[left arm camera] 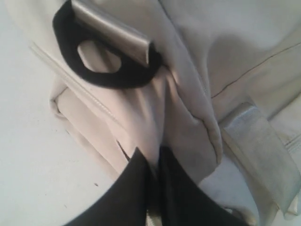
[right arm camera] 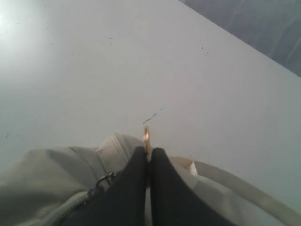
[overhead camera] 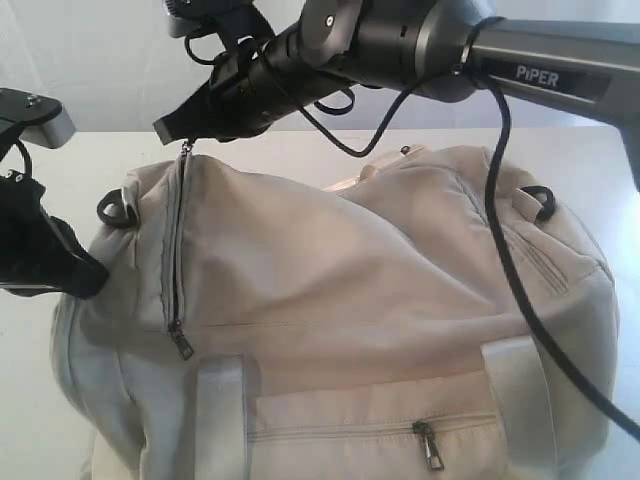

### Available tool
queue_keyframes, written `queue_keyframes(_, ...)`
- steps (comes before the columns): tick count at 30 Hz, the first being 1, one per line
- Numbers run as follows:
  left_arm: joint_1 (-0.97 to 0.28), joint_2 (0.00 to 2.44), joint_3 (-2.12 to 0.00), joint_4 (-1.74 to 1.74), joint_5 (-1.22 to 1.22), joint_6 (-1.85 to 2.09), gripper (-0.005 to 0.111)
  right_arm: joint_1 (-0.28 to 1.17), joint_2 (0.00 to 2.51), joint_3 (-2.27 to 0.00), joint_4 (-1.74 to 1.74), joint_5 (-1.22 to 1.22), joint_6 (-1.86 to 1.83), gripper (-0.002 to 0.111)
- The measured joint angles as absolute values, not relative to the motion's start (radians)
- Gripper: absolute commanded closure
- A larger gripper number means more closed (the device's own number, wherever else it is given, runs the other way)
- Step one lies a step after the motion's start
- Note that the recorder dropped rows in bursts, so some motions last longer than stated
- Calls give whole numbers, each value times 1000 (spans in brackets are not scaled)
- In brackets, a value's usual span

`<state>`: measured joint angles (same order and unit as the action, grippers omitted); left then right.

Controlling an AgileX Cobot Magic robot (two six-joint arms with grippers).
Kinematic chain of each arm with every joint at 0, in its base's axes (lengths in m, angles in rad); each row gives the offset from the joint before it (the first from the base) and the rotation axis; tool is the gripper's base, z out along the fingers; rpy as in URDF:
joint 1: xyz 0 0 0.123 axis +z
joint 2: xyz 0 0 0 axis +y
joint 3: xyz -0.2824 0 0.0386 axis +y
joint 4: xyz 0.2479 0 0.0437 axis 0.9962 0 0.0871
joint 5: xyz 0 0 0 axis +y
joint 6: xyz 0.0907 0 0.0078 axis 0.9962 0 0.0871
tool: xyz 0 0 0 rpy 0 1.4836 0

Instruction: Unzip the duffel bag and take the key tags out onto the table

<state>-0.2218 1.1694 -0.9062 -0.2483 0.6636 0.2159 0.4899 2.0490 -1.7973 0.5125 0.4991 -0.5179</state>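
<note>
The cream-beige duffel bag (overhead camera: 350,280) lies on the white table (overhead camera: 90,160) and fills most of the exterior view. Its grey end zipper (overhead camera: 176,250) looks open along its length. My right gripper (overhead camera: 170,128) hovers at the zipper's far end, shut on a thin metal zipper pull (right arm camera: 146,134). My left gripper (overhead camera: 95,280) sits at the bag's left end. In the left wrist view, this left gripper (left arm camera: 151,157) is shut on a fold of the bag's fabric (left arm camera: 183,122). The key tags are hidden.
A dark ring (left arm camera: 113,77) on a webbing loop (left arm camera: 110,30) sits just beyond the left gripper. The front pocket zipper (overhead camera: 430,440) is closed between two webbing straps (overhead camera: 222,420). The right arm and its black cable (overhead camera: 500,230) cross over the bag. Bare table (right arm camera: 117,61) lies beyond the bag.
</note>
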Motion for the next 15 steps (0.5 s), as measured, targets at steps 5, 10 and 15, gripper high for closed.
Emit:
queue_keyframes(5, -222, 1169, -906, -198, 645, 164, 106, 446, 2051, -1802, 519, 535, -442, 108)
queue_keyframes(10, -222, 1169, -906, -140, 649, 115, 106, 404, 2051, -1804, 525, 627, -404, 108)
queue_keyframes(15, -222, 1169, -906, 6, 699, 24, 106, 397, 2051, -1804, 539, 706, -400, 108)
